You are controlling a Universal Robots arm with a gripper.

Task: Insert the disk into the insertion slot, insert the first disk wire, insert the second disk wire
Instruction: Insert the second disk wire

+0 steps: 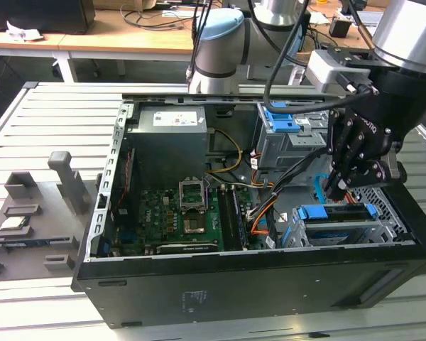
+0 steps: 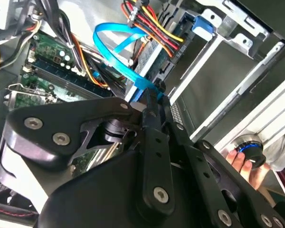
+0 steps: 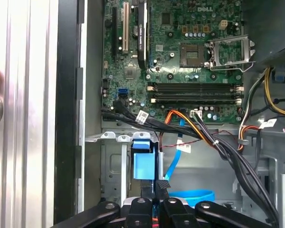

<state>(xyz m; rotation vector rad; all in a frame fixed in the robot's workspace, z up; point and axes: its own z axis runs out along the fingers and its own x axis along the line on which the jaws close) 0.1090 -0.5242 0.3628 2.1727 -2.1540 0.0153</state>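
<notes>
In the exterior view the disk [image 1: 334, 212], framed by its blue caddy, lies inside the silver insertion slot [image 1: 341, 231] at the case's front right. My gripper [image 1: 339, 186] hangs just above the disk's rear end. In the second wrist view the black fingers [image 2: 152, 118] are shut on the connector end of a flat blue disk wire [image 2: 115, 45], which loops back toward the board. The first wrist view shows the gripper [image 3: 154, 189] directly over the caddy's blue tab [image 3: 143, 164], with the blue wire [image 3: 175, 159] beside it.
Bundles of black, orange, red and yellow cables [image 3: 213, 140] cross between the motherboard [image 3: 180, 52] and the bay. A taller grey cage with a blue latch [image 1: 284, 124] stands behind the gripper. A person's hand [image 2: 247, 164] rests outside the case wall.
</notes>
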